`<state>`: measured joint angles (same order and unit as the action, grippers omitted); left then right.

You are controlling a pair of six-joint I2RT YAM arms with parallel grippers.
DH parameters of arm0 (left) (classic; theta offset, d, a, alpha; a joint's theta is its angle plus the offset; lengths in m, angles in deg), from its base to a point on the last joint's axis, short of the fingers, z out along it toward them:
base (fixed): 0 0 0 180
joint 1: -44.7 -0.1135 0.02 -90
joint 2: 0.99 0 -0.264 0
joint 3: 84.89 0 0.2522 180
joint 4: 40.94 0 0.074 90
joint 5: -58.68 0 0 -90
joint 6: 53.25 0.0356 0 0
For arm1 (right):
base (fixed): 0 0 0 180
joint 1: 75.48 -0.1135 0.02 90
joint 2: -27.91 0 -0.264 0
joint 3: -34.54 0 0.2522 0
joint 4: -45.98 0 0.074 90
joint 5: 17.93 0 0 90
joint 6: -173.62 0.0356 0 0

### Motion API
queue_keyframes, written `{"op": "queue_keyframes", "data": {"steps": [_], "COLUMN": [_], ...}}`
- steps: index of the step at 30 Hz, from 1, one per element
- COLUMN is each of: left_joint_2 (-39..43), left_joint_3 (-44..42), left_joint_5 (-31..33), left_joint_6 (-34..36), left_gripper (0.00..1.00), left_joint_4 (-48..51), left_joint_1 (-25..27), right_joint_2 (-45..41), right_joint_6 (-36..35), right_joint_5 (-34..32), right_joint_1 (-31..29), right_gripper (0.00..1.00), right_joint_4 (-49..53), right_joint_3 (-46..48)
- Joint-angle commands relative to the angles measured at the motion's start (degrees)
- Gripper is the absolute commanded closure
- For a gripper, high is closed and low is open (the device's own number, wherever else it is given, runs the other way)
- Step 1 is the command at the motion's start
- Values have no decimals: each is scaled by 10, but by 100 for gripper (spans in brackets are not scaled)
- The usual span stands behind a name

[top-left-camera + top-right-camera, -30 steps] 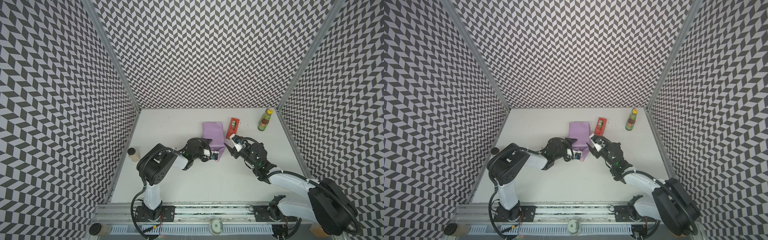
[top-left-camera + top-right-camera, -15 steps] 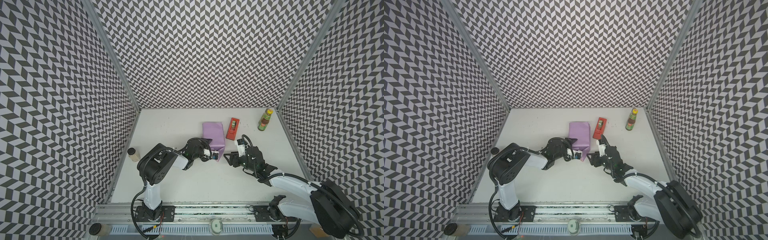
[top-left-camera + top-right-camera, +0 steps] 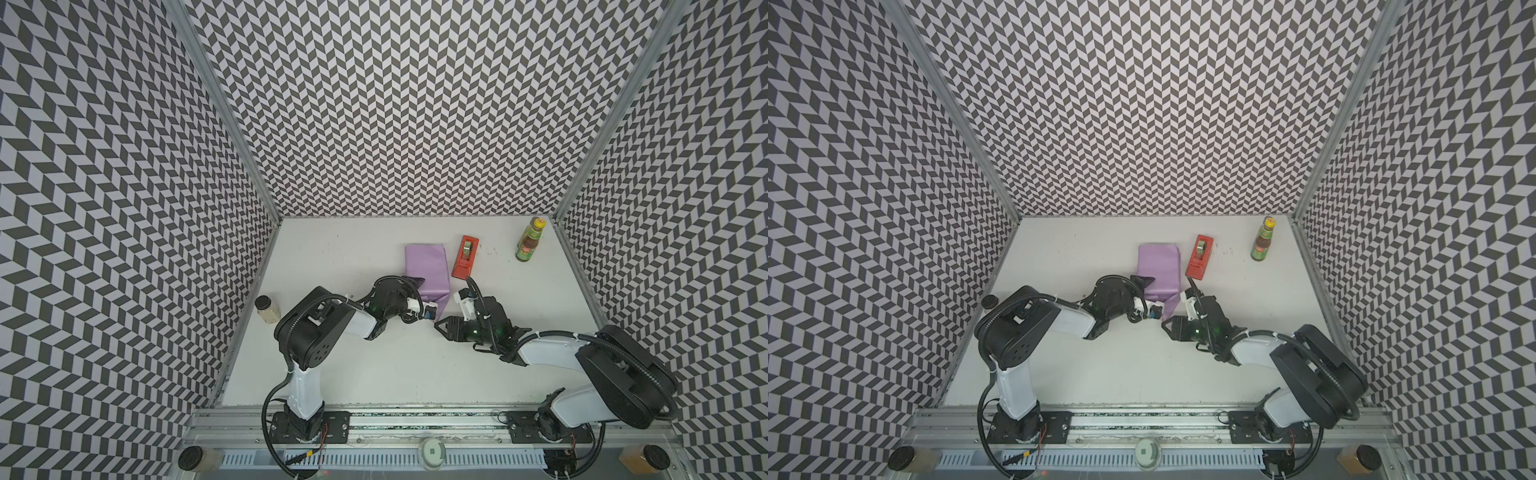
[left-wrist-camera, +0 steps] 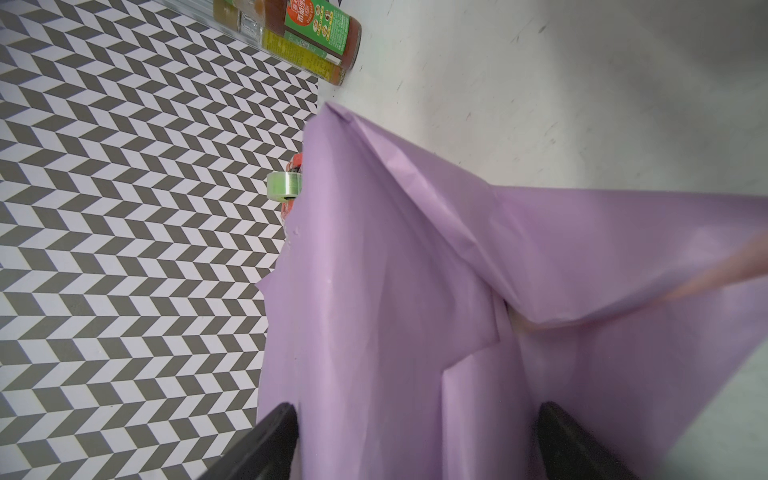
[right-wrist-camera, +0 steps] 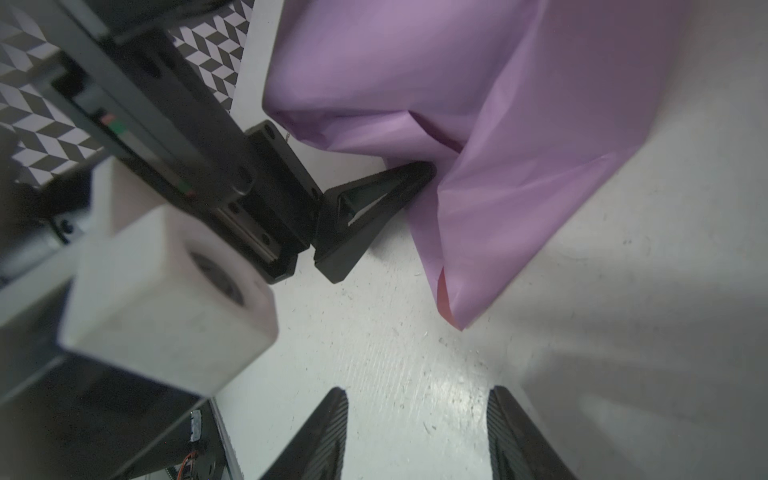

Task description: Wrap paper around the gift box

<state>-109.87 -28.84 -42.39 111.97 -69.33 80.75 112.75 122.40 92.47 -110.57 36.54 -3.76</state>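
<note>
The paper shows its lilac face, folded over a low block mid-table; the gift box itself is hidden under it. A pointed flap of paper trails onto the table at the near end, with a pink underside at its tip. My left gripper lies on its side at that end, jaws wide. One finger sits over the top face. The other finger is low and pokes into the fold. My right gripper hovers open and empty over bare table, just short of the flap.
A red tape dispenser lies right of the wrapped block. A sauce bottle stands at the back right corner. A small jar sits by the left wall. Patterned walls close three sides.
My right gripper has drawn back from the block's right side toward the near edge, swung to point left, and its jaws have narrowed. The left gripper has stayed put.
</note>
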Motion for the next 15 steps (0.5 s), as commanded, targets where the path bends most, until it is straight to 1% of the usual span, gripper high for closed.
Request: {"op": "queue_keyframes", "data": {"steps": [1,6,15], "left_joint_2": [-15,-15,-12], "left_joint_3": [4,3,-1], "left_joint_5": [-5,-3,-1], "left_joint_6": [8,8,8], "left_gripper": [9,9,9], "left_joint_4": [26,22,17], "left_joint_1": [-3,-3,-4], "right_joint_2": [20,50,98], "right_joint_6": [29,42,92], "right_joint_5": [-9,-11,-17], "right_joint_1": [-2,-2,-3], "right_gripper": [46,46,46], "right_joint_4": [-51,-69,-127], "right_joint_3": [-12,-17,-18]}}
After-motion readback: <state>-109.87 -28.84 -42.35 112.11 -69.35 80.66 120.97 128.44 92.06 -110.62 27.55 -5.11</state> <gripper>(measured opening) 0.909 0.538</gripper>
